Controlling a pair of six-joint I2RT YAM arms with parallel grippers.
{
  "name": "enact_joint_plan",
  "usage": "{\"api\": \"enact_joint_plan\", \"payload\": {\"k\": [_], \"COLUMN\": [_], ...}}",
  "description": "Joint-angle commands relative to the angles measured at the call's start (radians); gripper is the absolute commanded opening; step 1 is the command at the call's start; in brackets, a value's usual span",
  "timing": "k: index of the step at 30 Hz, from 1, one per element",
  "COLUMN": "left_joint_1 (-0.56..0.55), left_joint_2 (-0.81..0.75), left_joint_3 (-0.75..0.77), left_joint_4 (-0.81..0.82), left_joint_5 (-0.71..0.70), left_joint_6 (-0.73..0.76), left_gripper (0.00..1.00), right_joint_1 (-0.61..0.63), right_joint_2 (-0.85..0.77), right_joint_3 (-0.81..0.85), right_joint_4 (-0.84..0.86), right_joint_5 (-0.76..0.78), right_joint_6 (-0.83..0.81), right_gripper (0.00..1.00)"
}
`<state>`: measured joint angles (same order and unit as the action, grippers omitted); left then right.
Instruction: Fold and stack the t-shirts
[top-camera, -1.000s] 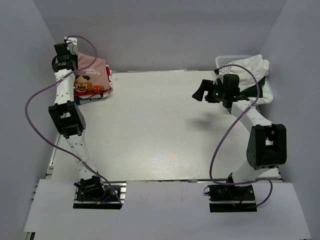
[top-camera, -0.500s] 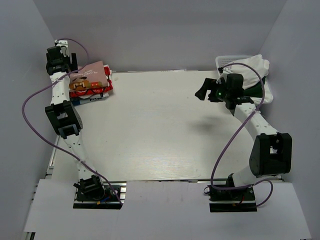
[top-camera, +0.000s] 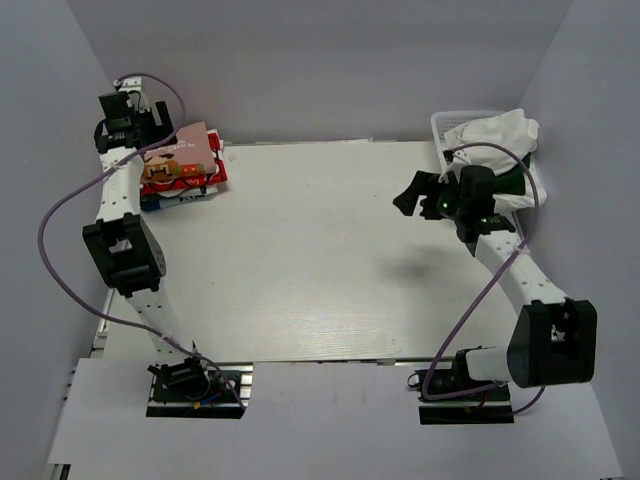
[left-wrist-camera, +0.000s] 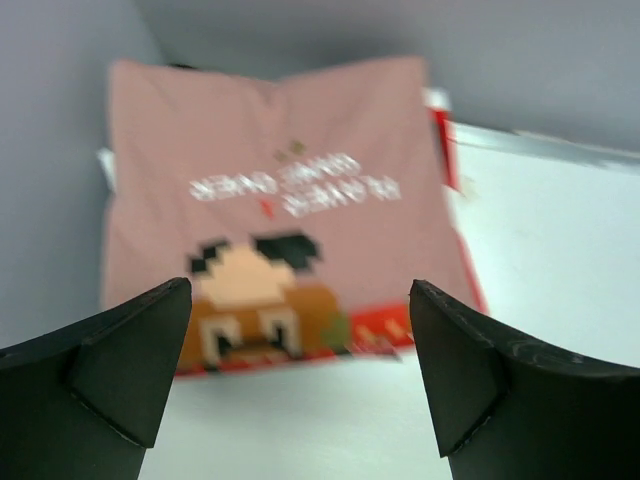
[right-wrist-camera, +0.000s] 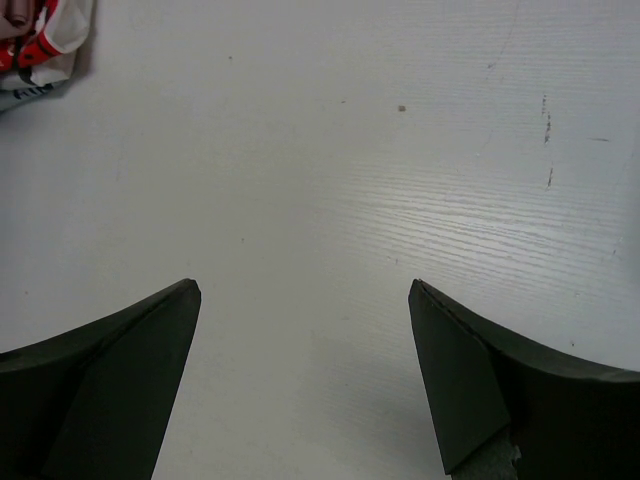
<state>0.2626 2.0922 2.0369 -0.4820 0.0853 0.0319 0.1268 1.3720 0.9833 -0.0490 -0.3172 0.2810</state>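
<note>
A folded stack of t-shirts (top-camera: 182, 166) lies at the table's back left corner. On top is a dusty-pink one (left-wrist-camera: 270, 190) with a pixel figure and red print. My left gripper (top-camera: 135, 125) hovers beside the stack on the wall side, open and holding nothing; in the left wrist view its empty gap (left-wrist-camera: 300, 345) frames the pink shirt's near edge. My right gripper (top-camera: 410, 192) hangs open over the right half of the table; in its own view (right-wrist-camera: 305, 345) only bare tabletop shows between the fingers. Crumpled white (top-camera: 495, 130) and dark green (top-camera: 515, 188) t-shirts fill the basket.
A white lattice basket (top-camera: 445, 125) stands at the back right, behind my right arm. Grey walls close in the table on the left, back and right. A corner of the stack (right-wrist-camera: 40, 45) shows at the top left of the right wrist view.
My left gripper has opened and let go of the pink shirt, which now lies flatter on the stack. The right arm has drawn slightly toward the near right.
</note>
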Motion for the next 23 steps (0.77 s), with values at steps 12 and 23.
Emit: {"api": "enact_joint_plan", "payload": {"k": [12,23], "left_joint_1": [-0.247,-0.267], "left_joint_2": [-1.061,-1.255], "left_joint_3": [-1.153,-1.207], "left_joint_4": [0.192,0.098], "left_joint_5": [0.132,0.065], "left_joint_6": [-0.536,-0.598], "left_gripper": [1.0,1.0], "right_joint_1": [0.0,-0.003], "right_joint_2": [-0.369,-0.468], "right_joint_3": [-0.403,-0.482], "right_joint_4": [0.267,0.23], "right_joint_5": [-0.029,0.044], "right_joint_6": [0.148,0.169], "right_gripper": [0.9,0.9]}}
